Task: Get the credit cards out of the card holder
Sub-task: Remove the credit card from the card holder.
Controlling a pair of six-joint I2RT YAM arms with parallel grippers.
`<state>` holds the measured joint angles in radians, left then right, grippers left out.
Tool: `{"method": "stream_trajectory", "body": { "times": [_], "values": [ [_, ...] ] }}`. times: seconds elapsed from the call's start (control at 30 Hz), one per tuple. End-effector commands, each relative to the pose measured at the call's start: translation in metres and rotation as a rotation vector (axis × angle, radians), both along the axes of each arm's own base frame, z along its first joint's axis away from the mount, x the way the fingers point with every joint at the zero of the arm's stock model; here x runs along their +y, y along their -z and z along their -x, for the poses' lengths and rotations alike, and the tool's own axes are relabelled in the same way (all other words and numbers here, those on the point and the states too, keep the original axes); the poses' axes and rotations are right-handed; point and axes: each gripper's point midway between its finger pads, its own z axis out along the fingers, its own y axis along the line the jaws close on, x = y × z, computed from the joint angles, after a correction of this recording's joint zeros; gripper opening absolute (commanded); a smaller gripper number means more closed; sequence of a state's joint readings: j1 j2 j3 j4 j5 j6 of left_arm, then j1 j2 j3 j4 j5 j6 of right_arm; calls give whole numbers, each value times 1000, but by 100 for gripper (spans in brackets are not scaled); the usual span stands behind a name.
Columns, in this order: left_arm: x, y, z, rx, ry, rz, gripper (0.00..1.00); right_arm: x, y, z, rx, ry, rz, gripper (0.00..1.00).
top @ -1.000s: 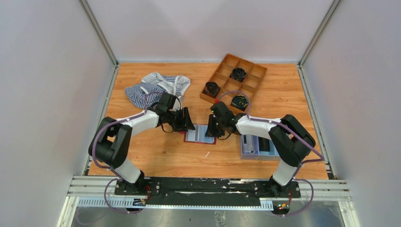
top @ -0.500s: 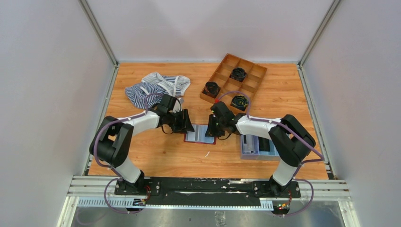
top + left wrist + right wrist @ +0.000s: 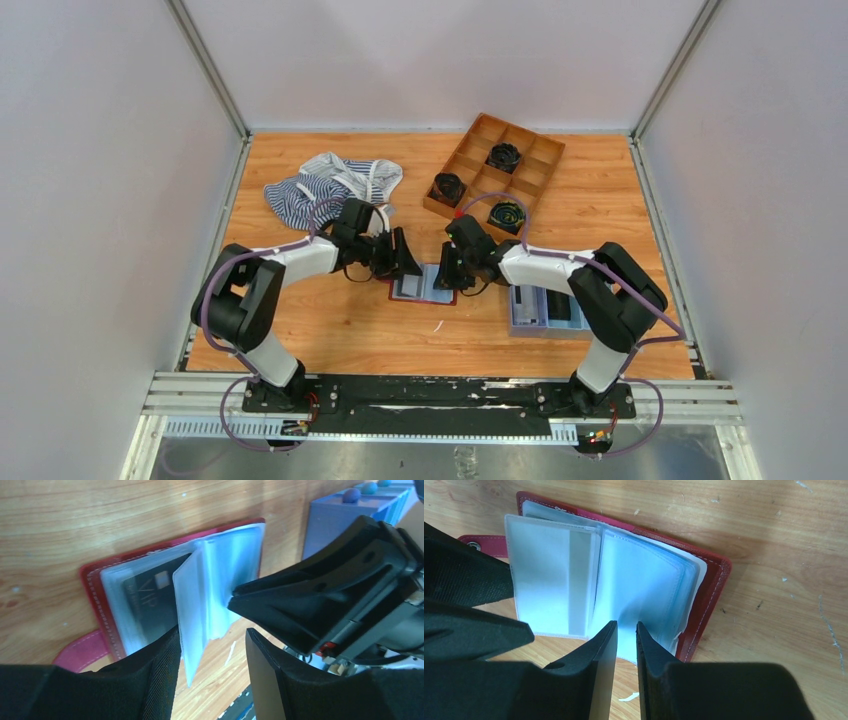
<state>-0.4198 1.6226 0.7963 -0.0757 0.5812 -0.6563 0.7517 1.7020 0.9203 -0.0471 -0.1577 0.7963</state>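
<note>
Now, little change across the light wooden table point(image 3: 330, 330). Near its middle, between the arms, the dark-red folding card holder point(image 3: 425, 290), flat and open as before. For the left hand point(image 3: 403, 262), a short creep rightward over the last second, up to the holder's left edge; jaws wide apart, straddling one raised clear leaf point(image 3: 185, 620). For the right hand point(image 3: 447, 278), no movement: almost closed, fingertips pressing on the flat clear plastic sleeves point(image 3: 644, 580) at the holder's right edge. Beside the raised leaf, a dark rectangular credit card point(image 3: 150, 597), lodged in its pocket. Suggests pages being spread for access; no card out yet.
</note>
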Motion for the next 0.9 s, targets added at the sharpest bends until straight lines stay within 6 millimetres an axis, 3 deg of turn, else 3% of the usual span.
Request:
{"method": "stream_trajectory", "body": {
  "times": [0.0,0.2,0.4,0.6,0.7,0.87],
  "values": [
    [-16,-22,1,-21,45,97,52,-15,18,9,49,17,54,25],
    [-21,-36,0,-32,68,137,53,-20,14,8,40,36,52,25],
    [-35,-39,7,-13,112,159,53,-53,-2,3,8,128,37,30],
    [-68,-40,19,1,183,166,53,-89,-10,-5,-10,225,27,31],
    [-78,-52,18,-24,202,203,53,-90,-16,-8,-24,229,11,31],
    [-69,-55,9,-40,155,199,53,-77,-25,-11,-35,190,-47,31]
  ]
}}
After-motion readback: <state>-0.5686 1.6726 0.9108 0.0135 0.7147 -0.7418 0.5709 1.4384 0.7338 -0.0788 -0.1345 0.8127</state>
